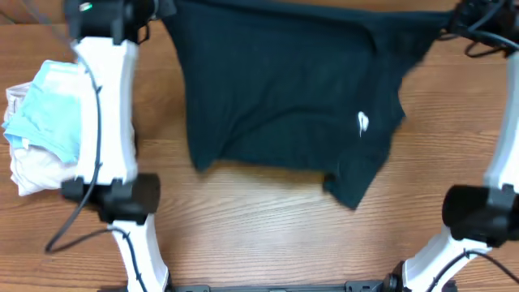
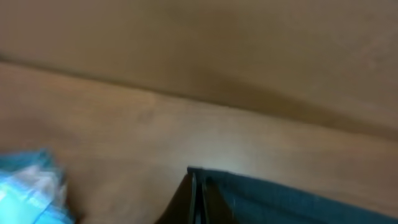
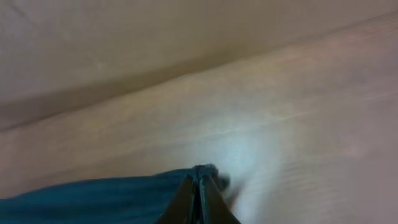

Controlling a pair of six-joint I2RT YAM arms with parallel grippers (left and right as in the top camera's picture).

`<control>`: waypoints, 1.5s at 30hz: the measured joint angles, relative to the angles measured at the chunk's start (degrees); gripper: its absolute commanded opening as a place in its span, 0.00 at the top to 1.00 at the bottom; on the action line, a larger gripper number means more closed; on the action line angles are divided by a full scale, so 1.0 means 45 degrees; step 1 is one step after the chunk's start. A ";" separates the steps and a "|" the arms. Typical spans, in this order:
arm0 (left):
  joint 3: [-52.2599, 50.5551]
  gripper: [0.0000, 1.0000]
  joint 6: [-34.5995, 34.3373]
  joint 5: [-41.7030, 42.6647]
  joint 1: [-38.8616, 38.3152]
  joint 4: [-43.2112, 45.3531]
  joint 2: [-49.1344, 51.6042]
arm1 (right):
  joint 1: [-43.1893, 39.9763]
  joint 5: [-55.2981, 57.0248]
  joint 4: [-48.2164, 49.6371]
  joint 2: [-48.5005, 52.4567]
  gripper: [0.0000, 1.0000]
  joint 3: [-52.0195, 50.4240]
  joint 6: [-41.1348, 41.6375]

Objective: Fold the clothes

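Note:
A dark teal T-shirt [image 1: 292, 89] with a small white mark [image 1: 362, 122] hangs spread over the middle of the wooden table, held up at its far edge. My left gripper [image 2: 194, 186] is shut on the shirt's left top corner [image 2: 280, 199], at the top left in the overhead view [image 1: 158, 12]. My right gripper [image 3: 200, 180] is shut on the shirt's right top corner [image 3: 93, 199], at the top right in the overhead view [image 1: 454, 20]. The shirt's lower hem and a sleeve [image 1: 357, 182] rest on the table.
A pile of light blue and white clothes [image 1: 40, 126] lies at the table's left edge, beside the left arm [image 1: 105, 105]; it also shows in the left wrist view [image 2: 25, 193]. The right arm's base [image 1: 478, 215] stands at the lower right. Bare wood [image 1: 268, 235] lies in front of the shirt.

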 measured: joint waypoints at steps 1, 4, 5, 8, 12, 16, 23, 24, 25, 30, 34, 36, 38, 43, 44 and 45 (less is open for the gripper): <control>-0.0087 0.96 0.0126 0.0121 0.0005 0.0476 0.0238 | 0.0034 -0.0049 0.0253 0.0083 0.96 -0.0005 0.0034; -0.0073 0.96 0.0471 0.0447 0.0087 0.1491 0.0481 | 0.0083 -0.0180 0.0393 -0.0015 0.96 0.0636 0.0097; 0.0024 0.96 0.0554 0.0481 0.0117 0.1647 0.0427 | 0.0083 -0.0180 0.0374 -0.0053 0.96 0.0903 0.0112; 0.0573 0.96 0.0801 0.0588 0.0223 0.1617 -0.0034 | 0.0083 -0.0024 -0.0291 -0.0359 0.96 0.2200 0.0160; 0.1035 0.96 0.1025 0.0646 0.0316 0.0131 -0.1112 | 0.0083 0.0262 -0.1899 -0.1103 0.96 0.2827 0.0029; 0.1355 0.96 0.1073 0.0991 0.0301 -0.2618 -0.1783 | 0.0078 0.0529 -0.3614 -0.1336 0.96 0.2404 -0.0102; 0.0369 0.96 0.1103 0.1375 0.0155 -0.5727 0.0083 | 0.0078 0.0772 -0.4245 -0.0767 0.96 -0.2098 -0.0374; 0.0146 0.96 0.1107 0.1404 0.0131 -0.6067 0.0607 | 0.0078 0.0787 -0.3866 -0.0690 0.96 -0.3041 -0.0408; -0.0092 0.96 0.1107 0.1418 0.0126 -0.6358 0.1171 | 0.0078 0.0826 -0.3546 -0.0593 0.96 -0.4012 -0.0447; -0.1535 0.96 0.1103 0.1651 0.0068 -0.6887 0.3235 | 0.0078 0.0816 -0.2249 -0.0262 0.96 -0.7873 -0.0549; -0.3322 0.96 0.1103 0.1914 0.0068 -0.6936 0.3536 | 0.0078 0.0821 -0.1996 -0.0209 0.96 -0.9466 -0.0597; -0.4012 0.96 0.1103 0.1962 0.0068 -0.6975 0.3536 | 0.0078 0.0821 -0.2113 -0.0209 0.96 -0.9787 -0.0597; -0.4789 0.96 0.1103 0.1967 0.0068 -0.6975 0.3536 | 0.0078 0.0835 -0.2448 -0.0209 0.96 -0.9904 -0.0612; -0.6577 0.96 0.1103 0.1909 0.0068 -0.6980 0.3536 | 0.0073 0.1112 -0.3575 -0.0209 0.96 -0.9942 -0.0631; -0.6868 0.96 0.1103 0.1855 0.0068 -0.6985 0.3536 | 0.0063 0.1141 -0.3677 -0.0214 0.96 -0.9942 -0.0622; -0.7193 0.96 0.1059 0.1724 0.0068 -0.6965 0.3536 | 0.0053 0.1185 -0.3847 -0.0214 0.96 -0.9942 -0.0627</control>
